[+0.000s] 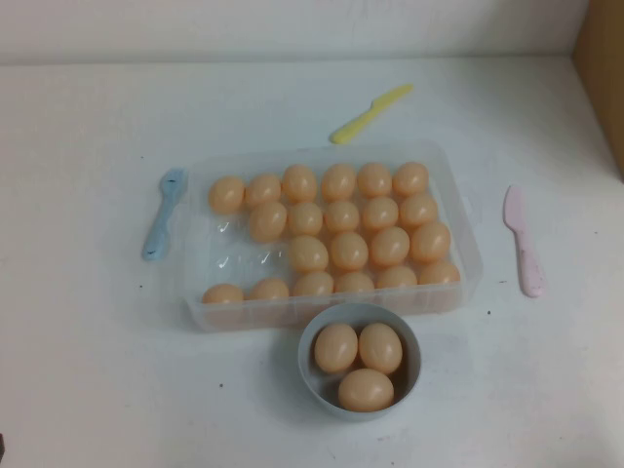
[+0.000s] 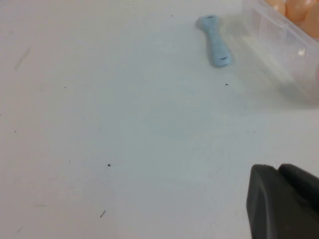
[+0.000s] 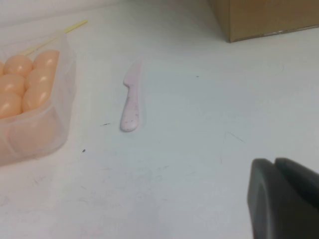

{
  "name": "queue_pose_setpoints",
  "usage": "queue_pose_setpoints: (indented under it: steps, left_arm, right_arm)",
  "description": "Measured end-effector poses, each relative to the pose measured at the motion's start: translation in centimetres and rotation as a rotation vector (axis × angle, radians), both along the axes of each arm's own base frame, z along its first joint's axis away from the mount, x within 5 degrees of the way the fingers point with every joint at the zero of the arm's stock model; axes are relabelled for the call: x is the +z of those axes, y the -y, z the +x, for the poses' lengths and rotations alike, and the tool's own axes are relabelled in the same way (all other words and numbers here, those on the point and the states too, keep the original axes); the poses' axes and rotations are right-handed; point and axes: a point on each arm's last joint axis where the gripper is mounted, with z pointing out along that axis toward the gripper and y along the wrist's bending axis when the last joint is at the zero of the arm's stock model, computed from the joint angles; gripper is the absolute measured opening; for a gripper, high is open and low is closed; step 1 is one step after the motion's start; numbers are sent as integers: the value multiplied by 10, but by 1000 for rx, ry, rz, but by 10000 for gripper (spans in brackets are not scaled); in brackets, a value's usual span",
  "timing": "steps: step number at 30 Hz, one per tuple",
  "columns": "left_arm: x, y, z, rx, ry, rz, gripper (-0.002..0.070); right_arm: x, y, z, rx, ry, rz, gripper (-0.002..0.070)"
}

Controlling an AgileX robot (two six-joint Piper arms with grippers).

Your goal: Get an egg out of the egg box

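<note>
While both arms sit back off the box, the white counter (image 1: 88, 370) carries one clear egg box (image 1: 200, 292) at centre, holding twenty-one eggs with bare dimples at its 9 o'clock side. One grey-blue bowl (image 1: 310, 372) touches it at 6 o'clock, holding three eggs; the nearest egg (image 1: 366, 389) lies there. Three utensils ring the box: blue (image 1: 163, 212) at 9, yellow (image 1: 370, 113) at 12, pink (image 1: 523, 241) at 3. The left tool (image 2: 284, 201) and right tool (image 3: 284, 199) each hover over bare counter; their fingers are shut.
</note>
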Motion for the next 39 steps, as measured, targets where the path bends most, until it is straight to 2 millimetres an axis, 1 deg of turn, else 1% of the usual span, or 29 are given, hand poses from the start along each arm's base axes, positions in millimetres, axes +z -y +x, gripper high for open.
queue_pose_setpoints:
  steps: [24, 28, 30, 32, 37, 38, 39]
  left_arm:
    - [0, 0, 0, 0, 0, 0, -5]
    - [0, 0, 0, 0, 0, 0, -5]
    - [0, 0, 0, 0, 0, 0, -5]
    - [0, 0, 0, 0, 0, 0, -5]
    - [0, 0, 0, 0, 0, 0, -5]
    - [0, 0, 0, 0, 0, 0, -5]
    - [0, 0, 0, 0, 0, 0, -5]
  right_arm:
    - [0, 0, 0, 0, 0, 4, -19]
    - [1, -2, 0, 4, 5, 49, -19]
    - [2, -4, 0, 10, 12, 127, -19]
    - [5, -7, 1, 12, 40, 261, -19]
    - [21, -13, 2, 8, 134, 832, -19]
    - [23, -13, 2, -2, 152, 904, -19]
    - [24, -11, 2, -13, 167, 939, -19]
